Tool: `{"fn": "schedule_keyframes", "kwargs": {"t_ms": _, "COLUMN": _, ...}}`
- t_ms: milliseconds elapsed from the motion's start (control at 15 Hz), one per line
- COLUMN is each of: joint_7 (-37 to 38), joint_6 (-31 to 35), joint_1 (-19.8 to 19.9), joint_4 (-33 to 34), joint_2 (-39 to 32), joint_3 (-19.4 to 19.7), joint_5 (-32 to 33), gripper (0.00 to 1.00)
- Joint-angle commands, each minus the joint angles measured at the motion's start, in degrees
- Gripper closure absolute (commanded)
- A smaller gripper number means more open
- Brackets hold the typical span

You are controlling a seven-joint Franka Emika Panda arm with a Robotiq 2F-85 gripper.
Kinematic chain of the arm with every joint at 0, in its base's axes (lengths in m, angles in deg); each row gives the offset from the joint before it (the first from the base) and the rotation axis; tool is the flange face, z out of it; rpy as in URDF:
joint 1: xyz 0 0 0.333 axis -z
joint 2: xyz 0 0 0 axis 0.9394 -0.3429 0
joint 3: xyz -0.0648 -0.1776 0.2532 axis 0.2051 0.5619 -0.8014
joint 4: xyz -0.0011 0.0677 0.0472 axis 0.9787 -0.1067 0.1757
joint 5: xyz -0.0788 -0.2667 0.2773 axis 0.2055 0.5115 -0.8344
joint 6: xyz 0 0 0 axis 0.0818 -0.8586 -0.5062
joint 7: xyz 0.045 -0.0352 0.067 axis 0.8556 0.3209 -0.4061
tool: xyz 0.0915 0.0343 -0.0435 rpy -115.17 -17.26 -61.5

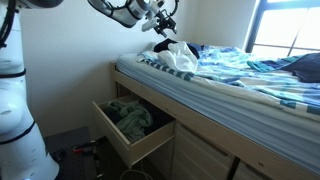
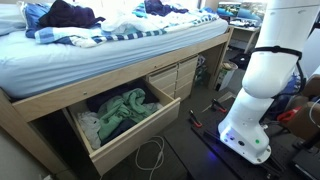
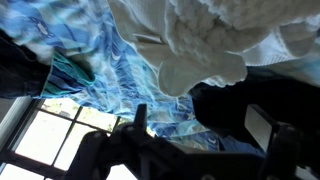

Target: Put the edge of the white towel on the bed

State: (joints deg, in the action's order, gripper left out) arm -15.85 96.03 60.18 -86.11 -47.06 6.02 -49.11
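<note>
The white towel [image 1: 176, 55] lies crumpled towards the left end of the bed [image 1: 200, 95], on the blue patterned bedding. It also shows in an exterior view [image 2: 125, 15] and fills the top of the wrist view [image 3: 210, 40]. My gripper [image 1: 160, 24] hangs just above the towel, apart from it. In the wrist view the gripper [image 3: 200, 112] has its fingers spread wide with the towel, bedding, a dark cloth and a window behind them. It is open and empty.
A drawer [image 1: 130, 140] under the bed stands pulled out with green cloth inside; it also shows in an exterior view [image 2: 120, 112]. A dark garment [image 2: 65, 12] lies on the bed. The robot base [image 2: 262, 85] stands beside the bed. Cables lie on the floor [image 2: 150, 155].
</note>
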Motion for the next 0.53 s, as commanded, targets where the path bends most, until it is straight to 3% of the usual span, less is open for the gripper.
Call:
{"fn": "schedule_keyframes", "kwargs": {"t_ms": 0, "joint_7": -3.9, "joint_6": -5.4, "joint_1": -2.2, "joint_4": -5.3, "joint_2": 5.7, "joint_3": 1.1, "joint_5": -3.3, "gripper": 0.0}}
{"fn": "schedule_keyframes", "kwargs": {"t_ms": 467, "joint_7": -4.2, "joint_6": -12.6, "joint_1": -2.2, "joint_4": -12.8, "joint_2": 13.9, "joint_3": 0.4, "joint_5": -3.3, "gripper": 0.0}}
